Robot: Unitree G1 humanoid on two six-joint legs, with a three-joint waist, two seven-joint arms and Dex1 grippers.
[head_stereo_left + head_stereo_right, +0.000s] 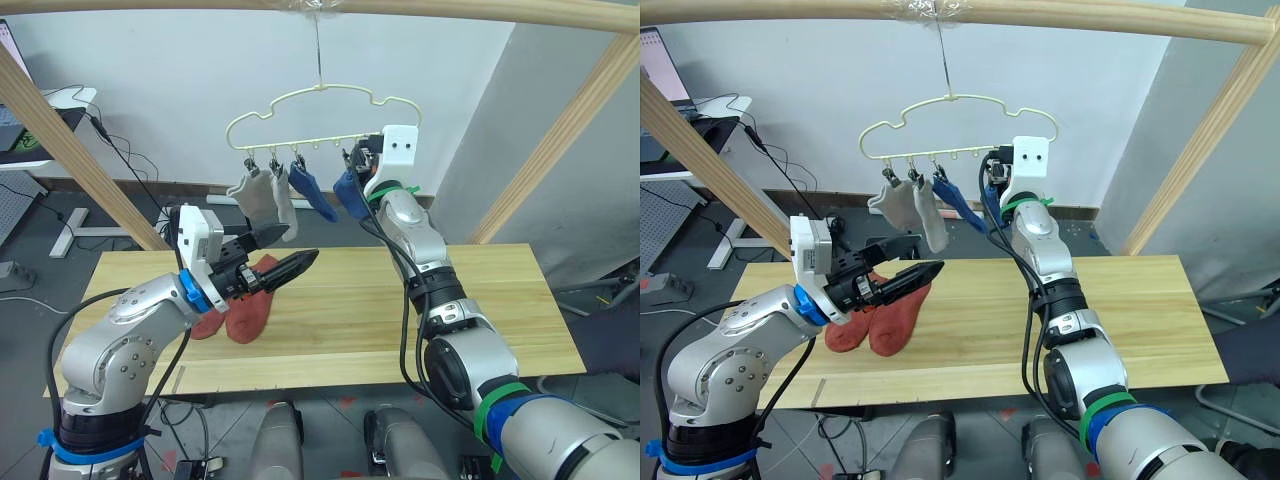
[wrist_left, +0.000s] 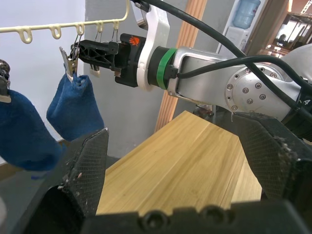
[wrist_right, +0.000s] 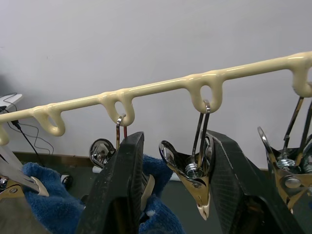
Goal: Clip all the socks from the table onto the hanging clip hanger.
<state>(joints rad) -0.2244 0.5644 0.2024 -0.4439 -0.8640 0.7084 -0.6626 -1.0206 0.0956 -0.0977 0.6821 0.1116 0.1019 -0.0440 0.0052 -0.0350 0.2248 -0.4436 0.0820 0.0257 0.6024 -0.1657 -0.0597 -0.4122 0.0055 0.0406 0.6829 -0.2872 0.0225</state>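
1. A thin pale-yellow wire clip hanger (image 1: 320, 112) with a wavy cloud-like outline hangs by its hook from a round wooden pole (image 1: 330, 8) above the long light wooden worktop (image 1: 400, 310).
2. Four short knit socks hang from its small grey metal clips: two light grey socks (image 1: 264, 200) on the robot's left of the row and two blue socks (image 1: 322, 193) beside them, nearer the middle.
3. Two rust-red knit socks (image 1: 883, 320) lie side by side on the worktop near its left end, touching each other, partly hidden behind the left hand.
4. The left hand (image 1: 282, 253) hovers over the worktop just above the rust-red socks, its two black fingers spread wide with nothing between them.
5. The right hand (image 3: 175, 185) is raised to the hanger's clip row, just beside the right-most blue sock. Its fingers stand apart on either side of one bare metal clip (image 3: 195, 178) that dangles from a hanger loop; I cannot tell whether they touch it.
6. In the right wrist view one finger sits in front of the neighbouring clip holding the blue sock, and another bare clip (image 3: 287, 170) hangs on the far side of the other finger.
7. The rest of the worktop, toward the right end, shows bare wood grain.
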